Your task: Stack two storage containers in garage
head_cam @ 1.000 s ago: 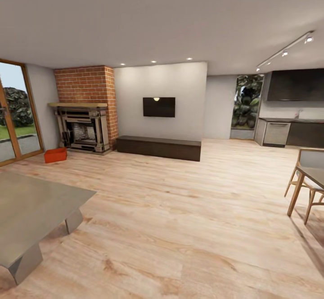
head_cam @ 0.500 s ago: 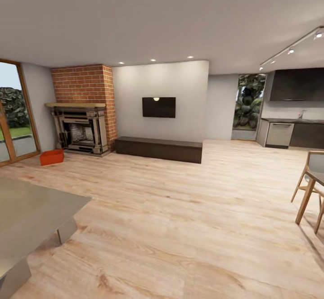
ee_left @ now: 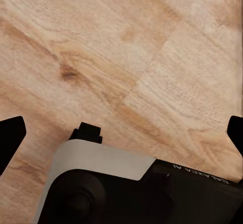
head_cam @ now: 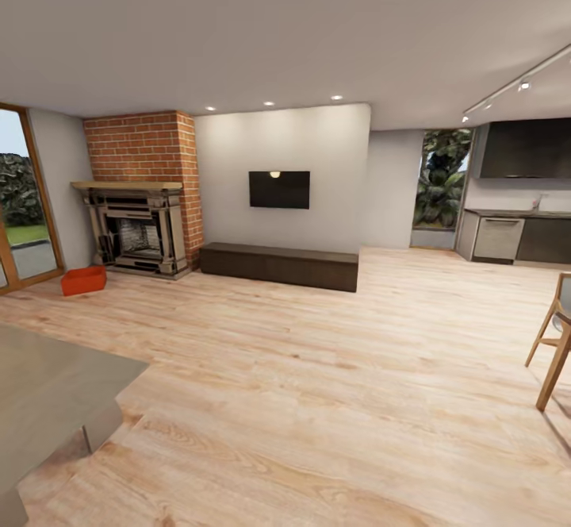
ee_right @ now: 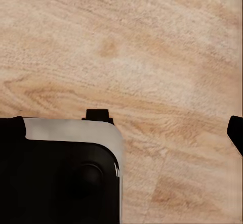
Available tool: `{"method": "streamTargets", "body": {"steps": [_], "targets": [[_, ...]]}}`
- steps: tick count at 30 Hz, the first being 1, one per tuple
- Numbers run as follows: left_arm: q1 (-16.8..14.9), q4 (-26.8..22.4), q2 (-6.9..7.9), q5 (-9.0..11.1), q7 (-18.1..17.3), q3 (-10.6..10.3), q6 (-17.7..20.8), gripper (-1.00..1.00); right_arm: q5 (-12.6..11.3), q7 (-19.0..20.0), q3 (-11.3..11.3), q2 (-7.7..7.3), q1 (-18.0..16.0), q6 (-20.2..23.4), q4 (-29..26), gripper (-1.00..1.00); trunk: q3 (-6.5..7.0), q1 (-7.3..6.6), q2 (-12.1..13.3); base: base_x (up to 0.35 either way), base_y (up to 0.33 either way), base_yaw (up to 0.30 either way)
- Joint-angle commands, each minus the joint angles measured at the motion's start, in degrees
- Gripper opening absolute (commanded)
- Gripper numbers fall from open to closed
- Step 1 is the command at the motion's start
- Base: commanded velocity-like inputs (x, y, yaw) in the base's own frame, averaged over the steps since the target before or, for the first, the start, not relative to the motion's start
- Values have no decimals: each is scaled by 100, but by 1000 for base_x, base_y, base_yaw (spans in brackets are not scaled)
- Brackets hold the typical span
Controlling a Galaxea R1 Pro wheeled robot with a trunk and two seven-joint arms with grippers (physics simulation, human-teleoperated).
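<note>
Orange-red storage container point(head_cam: 84, 280) sits on wood-plank floor point(head_cam: 333, 368) beside brick fireplace point(head_cam: 141, 194), well apart; both grippers spread, empty; grey low table point(head_cam: 47, 388) corner could clip the base en route.

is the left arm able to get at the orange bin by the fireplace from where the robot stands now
Probably not. The orange bin sits far across the wood floor, beside the fireplace. The left tool points down at bare planks, jaws apart and empty. The way looks free, though, so the base could drive closer.
</note>
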Motion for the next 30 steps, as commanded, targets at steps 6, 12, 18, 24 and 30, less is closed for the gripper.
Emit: {"method": "streamTargets", "body": {"steps": [6, 12, 18, 24, 30], "targets": [[-4, 6, -1, 25, 10, -12, -15, 100, -11, -17, 44, 1, -8, -28, 18, 100, -7, 4, -4, 322, -93, 0], [-4, 3, -1, 25, 10, -12, -15, 100, -10, -17, 47, 1, -8, -20, 18, 100, -7, 4, -4, 322, -95, 0], [-4, 4, -1, 25, 10, -12, -15, 100, -10, -17, 47, 1, -8, -19, 18, 100, -7, 4, -4, 322, -95, 0], [-4, 3, -1, 25, 10, -12, -15, 100, -10, -17, 47, 1, -8, -21, 18, 100, -7, 4, -4, 322, -95, 0], [-4, 3, -1, 25, 10, -12, -22, 100, -10, -17, 47, 1, -8, -24, 18, 100, -7, 4, -4, 322, -89, 0]]}}
